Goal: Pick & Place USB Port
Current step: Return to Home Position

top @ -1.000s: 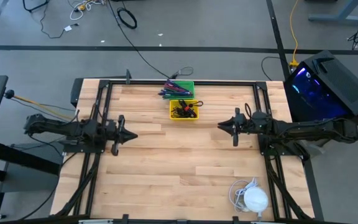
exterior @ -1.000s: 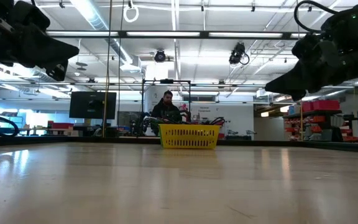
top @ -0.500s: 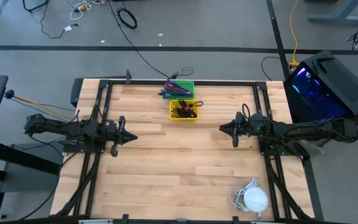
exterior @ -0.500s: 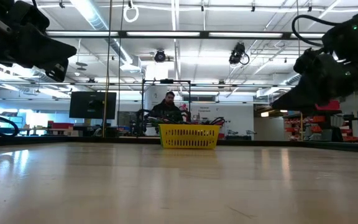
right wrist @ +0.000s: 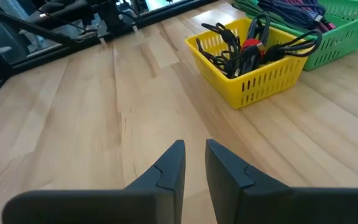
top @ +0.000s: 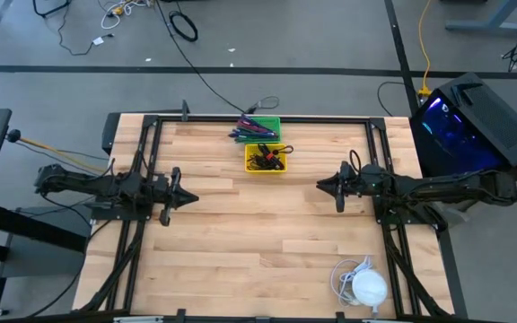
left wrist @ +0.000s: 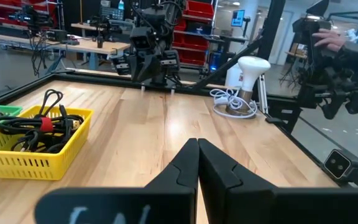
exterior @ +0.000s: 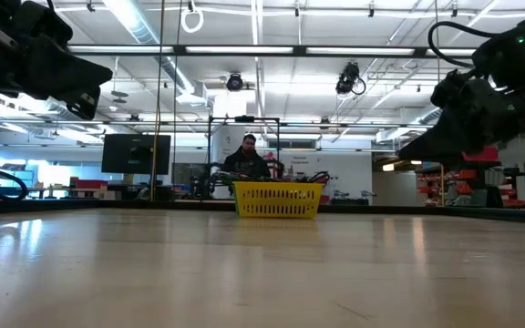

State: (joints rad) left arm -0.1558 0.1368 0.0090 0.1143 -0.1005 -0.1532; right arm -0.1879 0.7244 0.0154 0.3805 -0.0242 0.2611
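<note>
Left gripper (left wrist: 197,146) is closed: my two dark fingers meet tip to tip with nothing between them. It hangs above the table (top: 240,242) near the middle of its left edge, pointing inward toward the centre. My right gripper (right wrist: 194,149) hovers near the middle of the right edge and points back across the table at the left one. Its fingers stand a narrow gap apart, and nothing is held in that gap. Bare wood lies between the two grippers, which are well apart from each other and from the baskets.

At the middle of the table's far edge sits the yellow basket (top: 249,158), upright. Inside it is a tangle of black charger cables (right wrist: 241,46) with a red piece showing among them. Some loops rise above the rim. Just beyond it, touching or nearly touching and hard against the far edge, stands the green basket (top: 276,121). It holds the blue patterned charger cables (top: 251,131), whose ends stick out over its left side.

Near the front right corner lies a white round object (top: 367,289) with a white cord (top: 342,276) coiled beside it.

Across the table top, in the room behind the yellow basket, a person (exterior: 247,155) is seated among benches and screens.
</note>
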